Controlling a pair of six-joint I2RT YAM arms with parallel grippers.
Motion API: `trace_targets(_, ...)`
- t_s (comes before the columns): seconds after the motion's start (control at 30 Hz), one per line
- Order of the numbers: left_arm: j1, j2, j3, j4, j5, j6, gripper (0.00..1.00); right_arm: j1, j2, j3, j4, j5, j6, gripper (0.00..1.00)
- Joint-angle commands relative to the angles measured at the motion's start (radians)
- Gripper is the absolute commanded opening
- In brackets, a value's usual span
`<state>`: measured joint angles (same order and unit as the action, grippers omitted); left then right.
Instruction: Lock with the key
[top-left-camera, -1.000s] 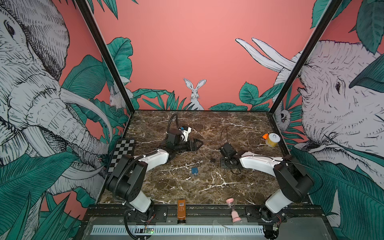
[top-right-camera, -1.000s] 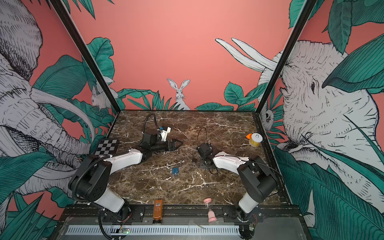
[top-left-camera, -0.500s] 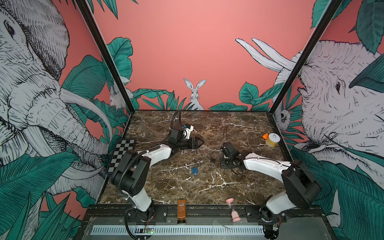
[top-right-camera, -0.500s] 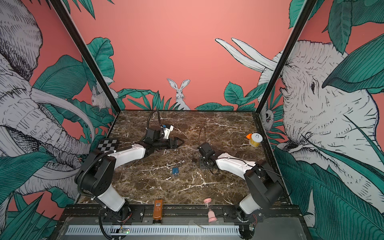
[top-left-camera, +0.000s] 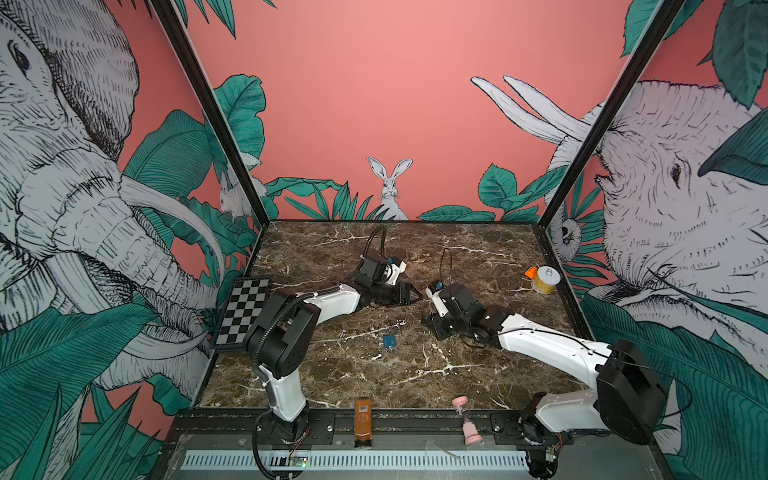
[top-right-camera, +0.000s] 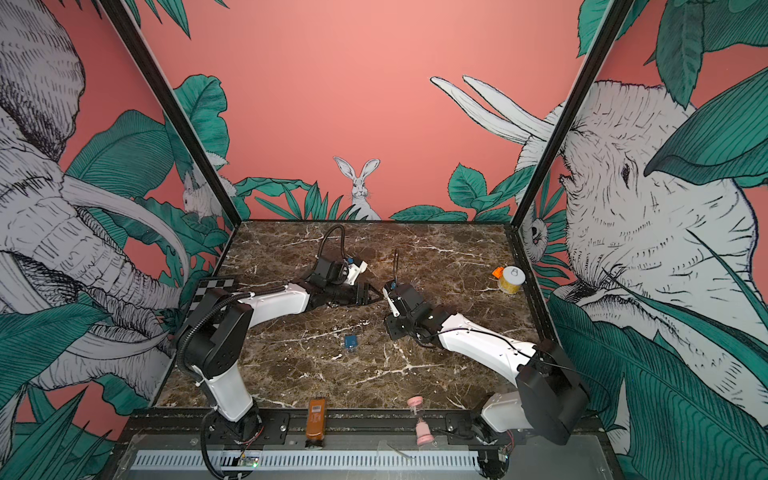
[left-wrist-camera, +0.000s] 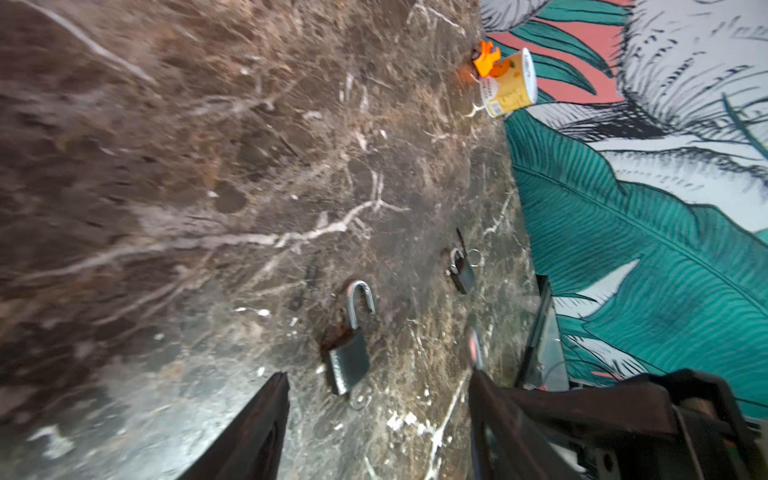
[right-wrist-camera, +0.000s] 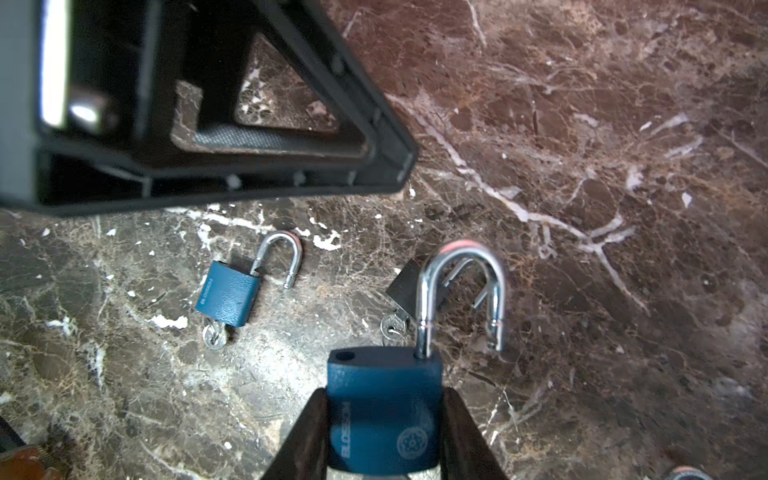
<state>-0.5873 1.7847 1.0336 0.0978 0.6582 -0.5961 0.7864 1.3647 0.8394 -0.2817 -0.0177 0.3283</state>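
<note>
In a top view, left hand (top-left-camera: 413, 296) low over the counter (top-left-camera: 498, 257), loose padlock (top-left-camera: 389, 341) lying nearer, left wrist view, fingers (left-wrist-camera: 266, 415) spread, released, right wrist view, right hand (right-wrist-camera: 385, 395) grasping blue padlock (right-wrist-camera: 384, 419), shackle open, key (right-wrist-camera: 214, 334) in the loose padlock.

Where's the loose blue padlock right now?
The loose blue padlock lies on the marble table, centre in both top views, just left of the right gripper.

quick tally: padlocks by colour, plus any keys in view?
Blue padlocks: 2 (held blue padlock in the right gripper, loose blue padlock on the marble)
Dark padlocks: 2 (both on the marble)
Keys: 3 (loose blue padlock's key, dark padlocks' keys); held one's keyhole hidden
Total: 7
</note>
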Motion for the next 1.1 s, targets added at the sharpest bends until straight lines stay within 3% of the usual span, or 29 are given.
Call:
trace_targets(0.0, -0.008, -0.024, -0.003, 0.050, 0.068, -0.039, 0.67, 0.020, -0.025, 0.044, 0.025, 0.028, -0.021, 0.29)
trace_targets(0.27, -0.048, -0.024, 0.002, 0.051, 0.134, -0.056, 0.65, 0.035, -0.027, 0.051, 0.025, 0.035, -0.013, 0.29)
trace_targets(0.63, -0.060, 0.014, 0.022, 0.095, 0.184, -0.093, 0.43, 0.042, -0.011, 0.073, 0.018, 0.015, -0.023, 0.29)
trace_targets(1.07, -0.073, 0.025, 0.038, 0.091, 0.187, -0.095, 0.30, 0.053, 0.009, 0.081, 0.027, -0.021, -0.033, 0.28)
